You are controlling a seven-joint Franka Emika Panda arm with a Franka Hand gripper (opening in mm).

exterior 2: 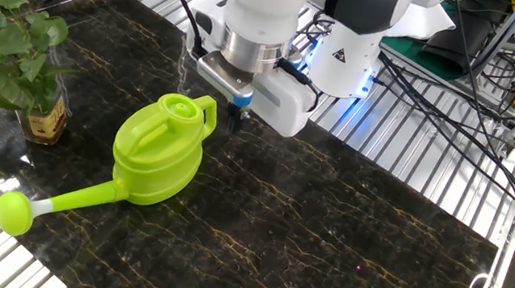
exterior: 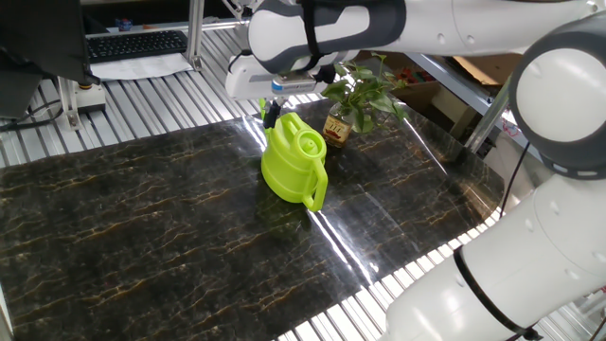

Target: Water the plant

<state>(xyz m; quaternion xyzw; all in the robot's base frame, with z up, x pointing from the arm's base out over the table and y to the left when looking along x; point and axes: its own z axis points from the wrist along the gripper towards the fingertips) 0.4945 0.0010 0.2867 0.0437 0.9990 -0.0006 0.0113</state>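
Observation:
The plant is a leafy green vine in a small brown jar with a yellowish label, standing at the dark table's far edge. In the other fixed view the plant is at the left. A lime-green watering can stands upright just in front of it. Its long spout points away from my arm and ends in a round rose. My gripper hangs close beside the can's handle, on the side away from the plant. Its dark fingertips are together, with nothing between them.
The table is a dark marbled slab on a slatted metal bench. A keyboard and papers lie behind it. The robot's base with cables stands at the table's back edge in the other fixed view.

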